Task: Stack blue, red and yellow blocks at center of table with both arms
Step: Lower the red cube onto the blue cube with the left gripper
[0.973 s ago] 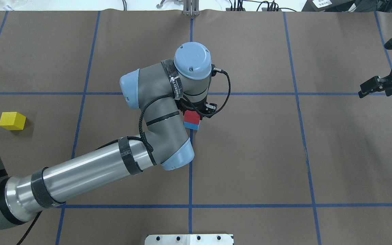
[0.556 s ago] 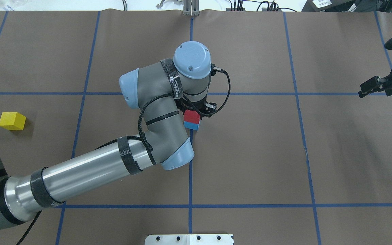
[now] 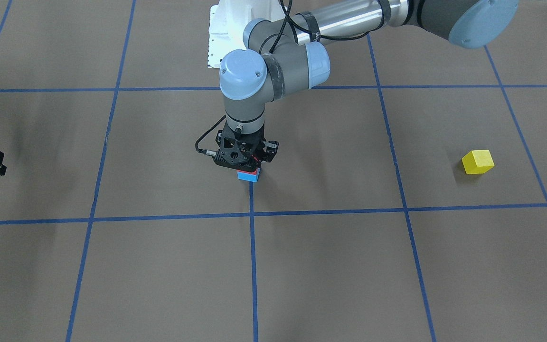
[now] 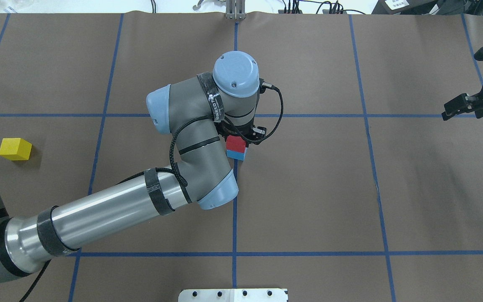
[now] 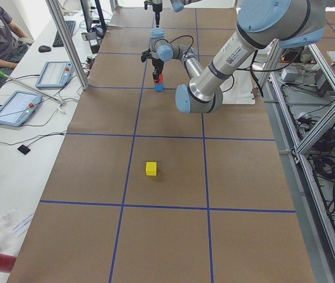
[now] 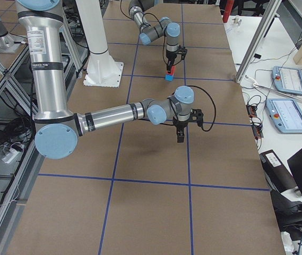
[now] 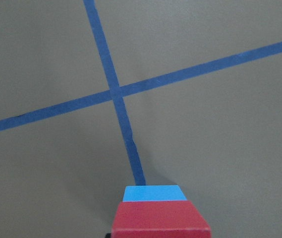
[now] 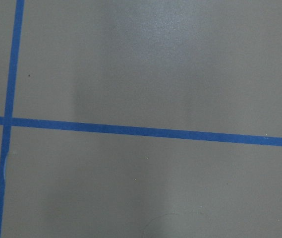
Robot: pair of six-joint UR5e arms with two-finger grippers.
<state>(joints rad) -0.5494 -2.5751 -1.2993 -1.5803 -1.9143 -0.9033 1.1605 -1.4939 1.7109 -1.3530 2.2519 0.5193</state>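
Red block point(image 4: 236, 143) atop blue block point(image 4: 236, 155), edges aligned, left tool point(image 3: 245, 164) straddling it

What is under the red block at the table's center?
The blue block, directly beneath the red block and resting on the table. The left gripper hides the stack's far side.

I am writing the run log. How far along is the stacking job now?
Done: the red block sits on the blue block at the table's centre. In hand: the left gripper is around the red block; whether it grips it, I cannot tell. Left: the yellow block lies alone on the robot's left side, and the right gripper hangs open and empty, far off.
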